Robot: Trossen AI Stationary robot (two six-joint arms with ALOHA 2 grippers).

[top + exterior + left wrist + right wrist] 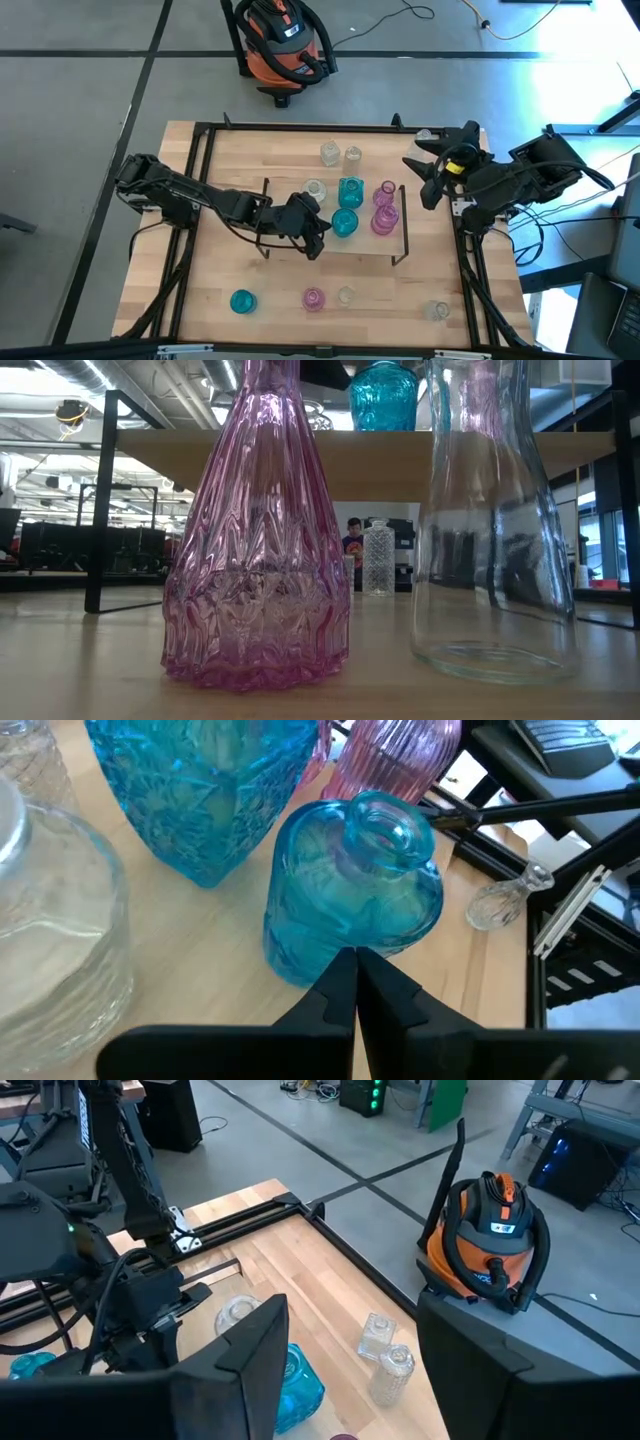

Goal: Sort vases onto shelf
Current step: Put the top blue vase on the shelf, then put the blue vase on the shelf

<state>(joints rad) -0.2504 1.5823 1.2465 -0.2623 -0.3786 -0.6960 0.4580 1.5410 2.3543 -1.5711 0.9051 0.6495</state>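
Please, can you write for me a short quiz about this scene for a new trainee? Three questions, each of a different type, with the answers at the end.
1. True or false: the right gripper is holding a pink vase.
2. Multiple choice: in the high view, how many vases stand on the shelf? A. three B. five C. eight
3. Fill the gap: the left gripper has its fingers shut, and the small vase right at their tips is ____ in colour.

Key: 1. False, it is open and empty, at the right edge of the table. 2. B. 3. teal-blue.
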